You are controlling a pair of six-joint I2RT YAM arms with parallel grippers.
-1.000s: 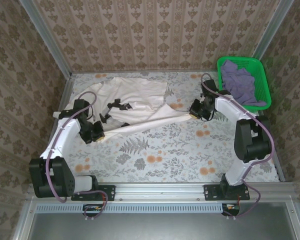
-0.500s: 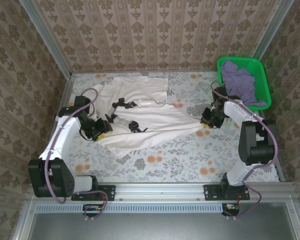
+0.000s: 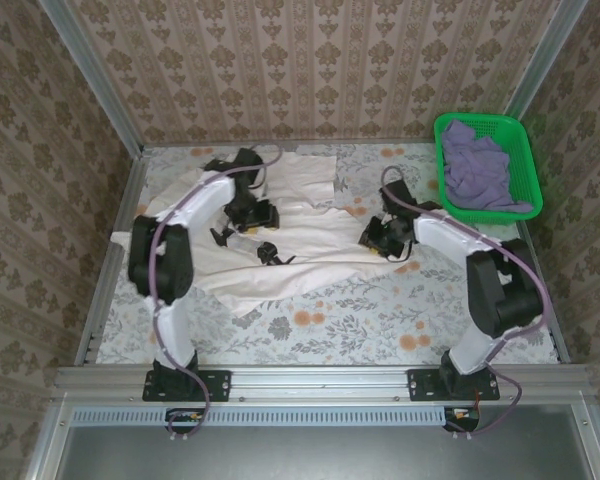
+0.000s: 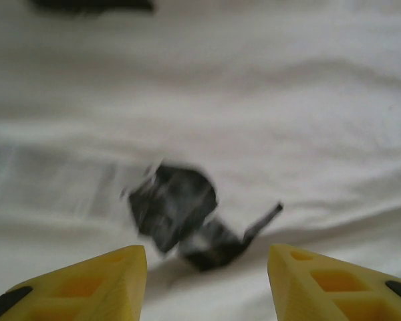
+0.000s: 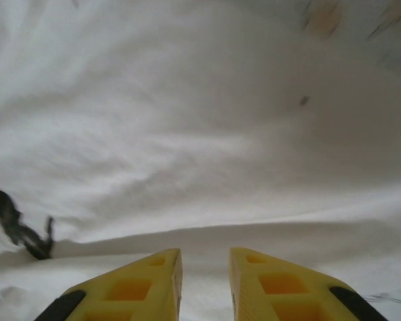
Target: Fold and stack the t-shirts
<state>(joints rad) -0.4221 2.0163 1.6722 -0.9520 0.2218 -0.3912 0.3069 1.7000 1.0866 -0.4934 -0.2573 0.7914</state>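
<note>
A cream-white t-shirt (image 3: 300, 235) lies spread across the left and middle of the table, its lower part doubled over with a fold line across it. Its black print (image 3: 268, 252) shows near the middle. My left gripper (image 3: 258, 215) hovers over the shirt's far part, open, and the blurred print (image 4: 180, 221) lies just ahead of my left gripper (image 4: 207, 284). At the shirt's right edge my right gripper (image 3: 376, 236) hangs low. In the right wrist view my right gripper (image 5: 205, 284) stands slightly open over a crease (image 5: 207, 231), nothing between its fingers. The lavender t-shirt (image 3: 478, 170) is crumpled in the basket.
The green mesh basket (image 3: 520, 140) stands at the far right corner. Metal rails (image 3: 110, 260) frame the table on the left, right and near sides. Bare floral tabletop (image 3: 380, 310) lies in front of the shirt.
Both grippers have let go of the shirt and opened. The left arm swung from the near left to the far side over the shirt; the right gripper shifted left. The shirt now lies flat.
</note>
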